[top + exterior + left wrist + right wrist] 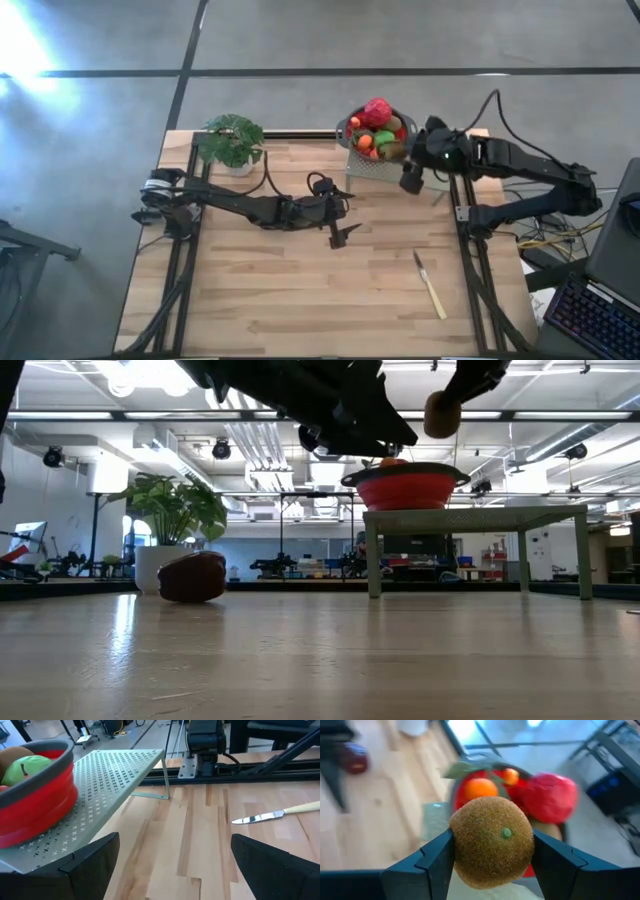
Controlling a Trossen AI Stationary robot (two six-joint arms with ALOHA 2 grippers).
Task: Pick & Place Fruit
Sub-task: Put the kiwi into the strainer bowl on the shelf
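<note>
Right pincer (492,852) holds fuzzy brown round kiwi (492,841), up in air beside red bowl (37,800). Bowl full of smooth toy fruit (378,128), sits on holey metal stand (110,785) at table's far edge. Left pincer (172,865) wide, empty, over wooden table (270,300) middle.

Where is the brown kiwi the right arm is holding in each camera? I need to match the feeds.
High view: kiwi in the right end effector, just right of the red bowl.
Low view: kiwi near the top edge, above and right of the red bowl.
Left wrist view: not in it.
Right wrist view: kiwi centre, between the fingers.
Shared landmark: the red bowl on the perforated stand.
</note>
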